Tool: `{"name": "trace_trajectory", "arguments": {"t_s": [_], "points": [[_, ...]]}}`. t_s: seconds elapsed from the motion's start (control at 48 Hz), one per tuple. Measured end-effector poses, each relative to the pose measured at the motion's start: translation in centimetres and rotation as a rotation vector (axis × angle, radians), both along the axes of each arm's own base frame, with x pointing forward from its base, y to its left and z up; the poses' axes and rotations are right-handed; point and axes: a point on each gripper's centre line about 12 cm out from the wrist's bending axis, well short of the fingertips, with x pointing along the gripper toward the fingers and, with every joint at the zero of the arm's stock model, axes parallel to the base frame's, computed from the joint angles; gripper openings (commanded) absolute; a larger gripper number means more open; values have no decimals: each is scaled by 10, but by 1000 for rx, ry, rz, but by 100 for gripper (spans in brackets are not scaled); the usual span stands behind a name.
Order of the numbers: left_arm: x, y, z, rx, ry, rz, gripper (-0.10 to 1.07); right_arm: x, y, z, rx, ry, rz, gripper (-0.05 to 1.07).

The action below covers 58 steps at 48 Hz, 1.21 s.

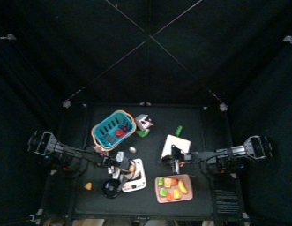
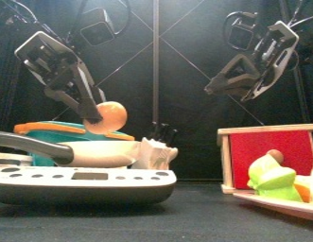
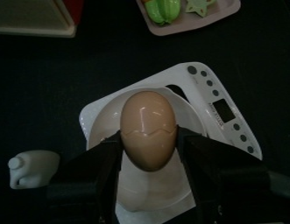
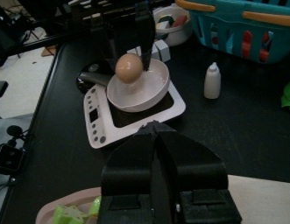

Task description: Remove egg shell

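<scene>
Tan cracked egg [image 3: 150, 129] clamped lengthwise in left gripper [image 3: 151, 157], directly above shallow white frying pan on white toy cooktop [image 4: 133, 112].
Right gripper [image 4: 158, 133], jaws pressed together and empty, aimed at egg from across cooktop; left arm nearer, already gripping.

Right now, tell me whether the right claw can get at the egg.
Probably yes. The right claw is shut but faces the egg, held by the left claw above the pan, with nothing between.
</scene>
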Motion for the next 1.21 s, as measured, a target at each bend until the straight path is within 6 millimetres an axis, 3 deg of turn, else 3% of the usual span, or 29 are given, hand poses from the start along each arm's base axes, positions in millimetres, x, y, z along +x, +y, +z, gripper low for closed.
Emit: {"name": "trace_trajectory", "arguments": {"t_s": [0.167,0.396,0.667,0.938,1.208], "points": [[0,0,2,-3,-10,1,68,6,-2,10,55,-25,-40,4],[-2,-2,18,-10,-59,-6,68,31,-7,32,227,-96,-153,10],[-12,4,23,9,-91,-11,68,68,-9,18,444,-54,-314,43],[-21,18,27,27,-137,10,68,107,2,4,556,-18,-380,76],[-31,19,33,22,-185,8,68,129,15,1,596,-48,-400,88]]}}
